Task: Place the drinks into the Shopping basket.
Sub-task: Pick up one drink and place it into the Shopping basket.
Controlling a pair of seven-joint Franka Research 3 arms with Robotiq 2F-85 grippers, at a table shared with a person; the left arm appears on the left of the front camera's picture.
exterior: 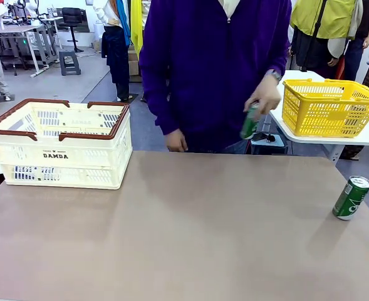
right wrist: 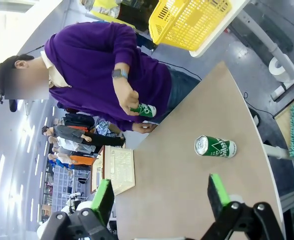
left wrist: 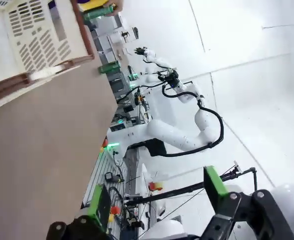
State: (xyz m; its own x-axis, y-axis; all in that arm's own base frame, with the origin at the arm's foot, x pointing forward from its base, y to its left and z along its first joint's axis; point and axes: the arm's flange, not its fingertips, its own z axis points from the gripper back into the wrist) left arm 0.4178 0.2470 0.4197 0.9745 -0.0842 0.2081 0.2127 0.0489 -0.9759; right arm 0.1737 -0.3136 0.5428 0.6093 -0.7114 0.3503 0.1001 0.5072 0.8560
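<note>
Upright green can (exterior: 351, 197) near the tabletop's right edge, both grippers empty

A second can (exterior: 250, 121) is in the person's hand (exterior: 264, 95) beyond the far edge, and the Shopping basket (exterior: 96, 157) sits at the far left corner. The can is probably thin, smooth metal — stiff, but easily dented and slippery — so it is best pinched across the mid-body. The right gripper (right wrist: 159, 200) hovers above the tabletop facing the standing can, fingers apart. The left gripper (left wrist: 156, 195) is spread too, with the basket's corner ahead of it.
</note>
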